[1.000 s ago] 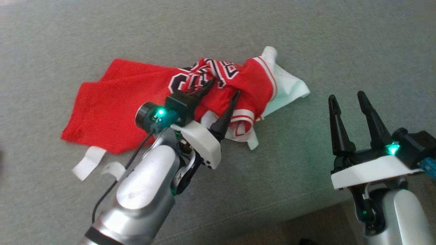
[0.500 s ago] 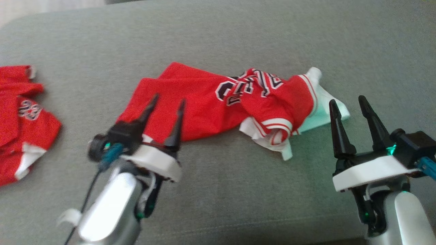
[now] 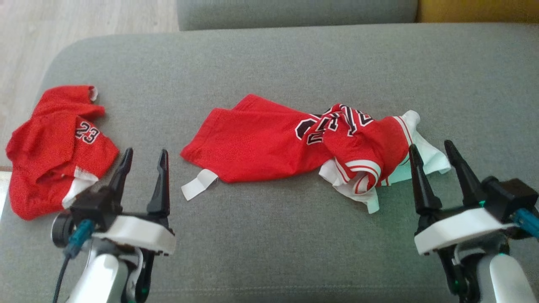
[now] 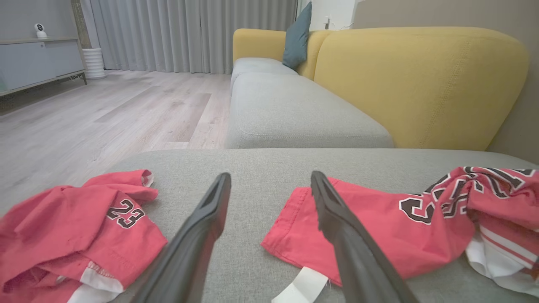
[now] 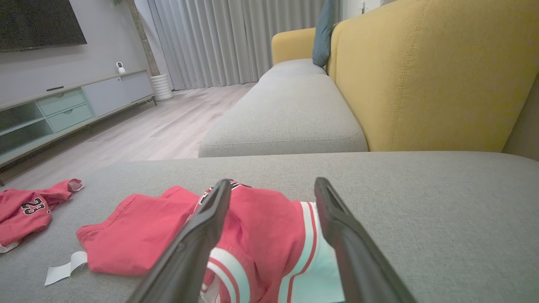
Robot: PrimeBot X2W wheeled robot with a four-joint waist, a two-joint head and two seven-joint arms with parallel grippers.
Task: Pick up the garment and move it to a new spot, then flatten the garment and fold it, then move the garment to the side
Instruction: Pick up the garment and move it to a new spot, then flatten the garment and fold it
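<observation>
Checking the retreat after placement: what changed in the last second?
The left gripper drew back toward the robot from over the crumpled end of the jersey, open and empty. The head camera swung too, bringing a second red garment into view at the left. The jersey looks unchanged in shape on the grey cushion, and the right gripper stayed open, holding nothing.

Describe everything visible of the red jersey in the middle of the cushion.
The red jersey is thin-looking fabric with black, white-edged lettering and red-and-white striped trim. Its left half lies fairly flat; the right half is bunched, white fabric showing. A white tag sticks out at the lower left hem. It rests on the grey cushion; the open right gripper is near the bunched end, not gripping it.
</observation>
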